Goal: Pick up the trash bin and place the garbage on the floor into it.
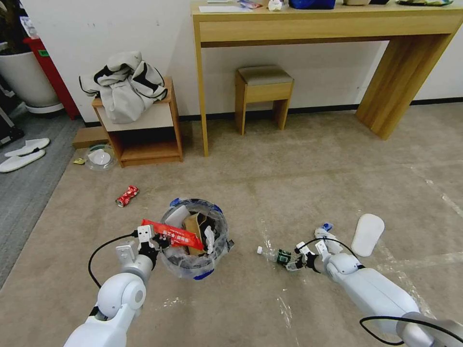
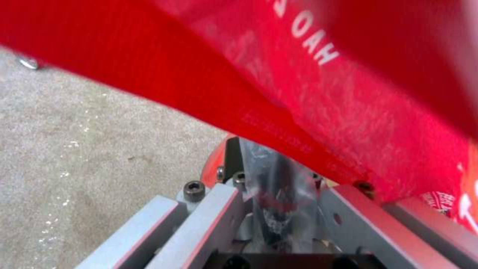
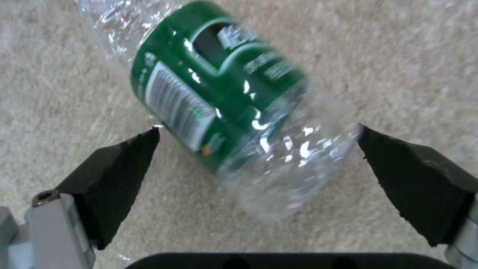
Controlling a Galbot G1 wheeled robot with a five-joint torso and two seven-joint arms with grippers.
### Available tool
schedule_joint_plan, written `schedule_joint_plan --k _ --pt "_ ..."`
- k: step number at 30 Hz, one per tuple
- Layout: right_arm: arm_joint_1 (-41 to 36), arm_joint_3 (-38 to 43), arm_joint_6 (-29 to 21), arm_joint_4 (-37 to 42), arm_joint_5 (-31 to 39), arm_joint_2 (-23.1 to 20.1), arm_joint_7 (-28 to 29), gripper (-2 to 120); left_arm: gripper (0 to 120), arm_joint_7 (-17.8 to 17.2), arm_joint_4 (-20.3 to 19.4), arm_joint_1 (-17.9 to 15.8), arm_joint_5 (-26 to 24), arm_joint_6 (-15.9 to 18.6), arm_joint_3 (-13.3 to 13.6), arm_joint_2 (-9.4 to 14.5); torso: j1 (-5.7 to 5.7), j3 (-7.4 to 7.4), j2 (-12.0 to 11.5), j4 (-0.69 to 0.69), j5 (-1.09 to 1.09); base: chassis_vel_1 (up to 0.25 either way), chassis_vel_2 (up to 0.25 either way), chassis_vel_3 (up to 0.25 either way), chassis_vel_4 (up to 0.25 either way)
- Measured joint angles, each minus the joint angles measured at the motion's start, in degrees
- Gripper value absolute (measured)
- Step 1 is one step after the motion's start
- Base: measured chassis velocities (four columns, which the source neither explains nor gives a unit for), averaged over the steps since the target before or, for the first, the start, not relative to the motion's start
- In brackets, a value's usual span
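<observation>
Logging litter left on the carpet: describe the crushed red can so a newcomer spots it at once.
Start at the small wooden side cabinet holding a grey-white jacket. On the beige carpet before it, short of the plastic-lined round trash bin, lies the crushed red can. Nearby litter is clear or white; it alone is red metal.

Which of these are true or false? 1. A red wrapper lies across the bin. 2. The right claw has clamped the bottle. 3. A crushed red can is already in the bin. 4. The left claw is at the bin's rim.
1. True: the red wrapper rests across the trash bin.
2. False: the right gripper is open, its pads on either side of the bottle.
3. False: the crushed can lies on the floor.
4. True: the left gripper is at the rim.
</observation>
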Motion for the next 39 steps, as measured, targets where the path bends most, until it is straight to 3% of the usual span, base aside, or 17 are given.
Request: schedule_joint_plan --k 10,14,22,24,28,31,32,34,39 --pt "-0.21 1.26 0.46 -2.59 -1.28 2.36 0.92 100 1 -0.09 -0.13 0.26 0.26 0.0 0.1 -0.4 0.0 0.0 0.0 0.0 0.0 0.0 0.0 0.0 0.0" --pt "-0.5 1.57 0.47 -2.28 -1.46 2.42 1.42 92 1 -0.13 -0.19 0.58 0.61 0.0 0.1 -0.64 0.0 0.0 0.0 -0.01 -0.01 0.0 0.0 0.0 0.0" --pt "-0.93 1.78 0.49 -0.51 -1.55 1.22 2.33 67 1 -0.13 -0.43 1.14 1.33 -0.05 0.1 -1.05 0.0 0.0 0.0 0.0 0.0 0.0 0.0 0.0 0.0" --pt "-1.35 1.87 0.41 0.8 -1.29 0.33 3.0 50 1 -0.13 -0.7 1.38 1.69 -0.11 0.1 -1.3 0.0 0.0 0.0 0.0 0.0 0.0 0.0 0.0 0.0" --pt "-1.61 2.04 0.39 1.17 -1.19 0.2 3.62 42 1 -0.13 -0.76 1.49 1.98 -0.16 0.12 -1.44 0.0 0.0 0.0 0.0 0.0 0.0 0.0 0.0 0.0" --pt "-2.32 2.63 0.34 2.05 -1.12 0.2 4.97 20 1 -0.14 -1.03 1.86 2.34 -0.28 0.12 -1.57 0.0 0.0 0.0 0.0 0.0 0.0 0.0 0.0 0.0" --pt "-2.32 2.63 0.34 2.05 -1.12 0.2 4.97 20 1 -0.14 -1.03 1.86 2.34 -0.28 0.12 -1.57 0.0 0.0 0.0 0.0 0.0 0.0 0.0 0.0 0.0" --pt "-2.69 2.8 0.34 2.4 -1.09 0.19 5.21 7 1 -0.14 -1.11 2.1 2.54 -0.42 0.12 -1.64 0.0 0.0 0.0 0.0 0.0 0.0 0.0 0.0 0.0" --pt "-2.87 3.02 0.46 2.57 -1.06 0.21 5.37 0 1 -0.14 -1.16 2.17 2.61 -0.47 0.12 -1.63 0.0 0.0 0.0 0.0 0.0 0.0 0.0 0.0 0.0"
